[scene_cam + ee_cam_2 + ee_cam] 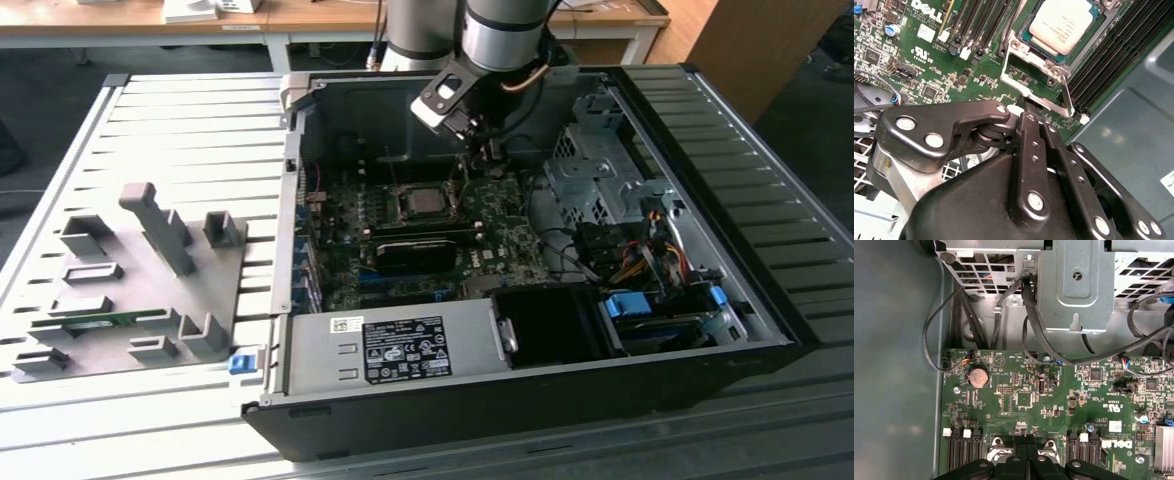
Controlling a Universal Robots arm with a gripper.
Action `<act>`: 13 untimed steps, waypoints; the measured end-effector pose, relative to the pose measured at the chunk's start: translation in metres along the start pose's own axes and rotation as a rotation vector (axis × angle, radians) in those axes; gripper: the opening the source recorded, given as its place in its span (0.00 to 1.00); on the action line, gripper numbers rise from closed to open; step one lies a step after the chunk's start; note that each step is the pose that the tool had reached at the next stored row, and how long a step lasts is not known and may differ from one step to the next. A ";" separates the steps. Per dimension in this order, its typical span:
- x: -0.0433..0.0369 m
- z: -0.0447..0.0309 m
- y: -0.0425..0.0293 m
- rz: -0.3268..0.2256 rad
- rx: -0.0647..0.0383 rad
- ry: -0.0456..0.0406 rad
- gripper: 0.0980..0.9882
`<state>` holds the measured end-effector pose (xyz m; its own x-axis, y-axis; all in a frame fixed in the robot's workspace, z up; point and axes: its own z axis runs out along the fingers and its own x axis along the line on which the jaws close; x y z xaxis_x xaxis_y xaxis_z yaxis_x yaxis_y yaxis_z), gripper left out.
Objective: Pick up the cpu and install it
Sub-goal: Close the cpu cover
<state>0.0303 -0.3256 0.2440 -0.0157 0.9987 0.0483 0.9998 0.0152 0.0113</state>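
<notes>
In the exterior view I have the arm reaching steeply down into the computer case on the tabletop, with the hand low over the motherboard. The cpu lies in its socket near the hand.

In the second wrist view the cpu sits flat and the hand is closed on nothing, its tips at the metal frame, which looks swung open. I judge placing is done; latching calls for a slow, square push.

In the first wrist view the hand is shut
</notes>
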 end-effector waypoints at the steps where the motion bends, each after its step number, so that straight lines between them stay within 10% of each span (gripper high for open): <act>1: 0.0000 0.0000 -0.0006 0.000 0.000 0.0000 0.01; 13: 0.0001 0.0003 -0.0059 0.000 0.000 0.0001 0.01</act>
<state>0.0244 -0.3256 0.2436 -0.0157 0.9987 0.0484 0.9998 0.0152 0.0113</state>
